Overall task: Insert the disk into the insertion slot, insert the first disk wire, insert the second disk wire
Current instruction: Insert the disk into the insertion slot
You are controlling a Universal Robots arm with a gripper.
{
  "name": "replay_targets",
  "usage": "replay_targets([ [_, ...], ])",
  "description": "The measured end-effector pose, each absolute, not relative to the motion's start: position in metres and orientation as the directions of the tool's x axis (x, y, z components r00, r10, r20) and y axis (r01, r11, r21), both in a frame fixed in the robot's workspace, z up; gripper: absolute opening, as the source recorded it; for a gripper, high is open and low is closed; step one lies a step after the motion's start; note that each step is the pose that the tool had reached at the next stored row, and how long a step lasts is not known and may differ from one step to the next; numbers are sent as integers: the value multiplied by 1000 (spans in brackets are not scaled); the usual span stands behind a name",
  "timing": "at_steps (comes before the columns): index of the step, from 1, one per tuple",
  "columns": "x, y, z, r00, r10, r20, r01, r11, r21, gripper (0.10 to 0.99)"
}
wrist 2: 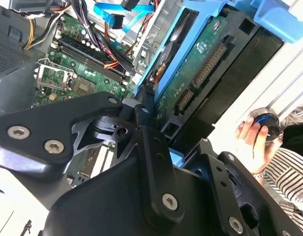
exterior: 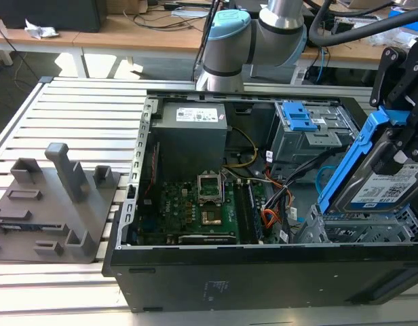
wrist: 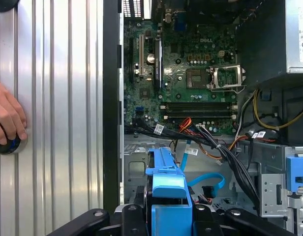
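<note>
My tool [exterior: 397,136] grips the one disk [exterior: 389,189], tilted, lower edge at the one insertion slot [exterior: 358,232]; one hand [wrist: 8,120] on the table [wrist: 58,73].

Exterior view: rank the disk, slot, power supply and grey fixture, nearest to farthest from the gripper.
1. The disk: held tilted in the gripper, at the exterior view's right.
2. The slot: just below the disk, at the case's right end.
3. The power supply: mid-view, inside the case.
4. The grey fixture: outside the case, far left.
</note>
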State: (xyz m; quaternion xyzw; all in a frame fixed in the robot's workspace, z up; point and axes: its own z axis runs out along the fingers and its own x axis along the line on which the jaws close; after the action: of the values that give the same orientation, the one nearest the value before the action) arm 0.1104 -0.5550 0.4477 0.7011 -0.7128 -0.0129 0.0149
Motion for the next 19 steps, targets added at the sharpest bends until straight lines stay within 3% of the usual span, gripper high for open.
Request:
replay_targets([
  [19, 121, -548, 429, -16, -1000, -5, -999, 16, 39, 361],
])
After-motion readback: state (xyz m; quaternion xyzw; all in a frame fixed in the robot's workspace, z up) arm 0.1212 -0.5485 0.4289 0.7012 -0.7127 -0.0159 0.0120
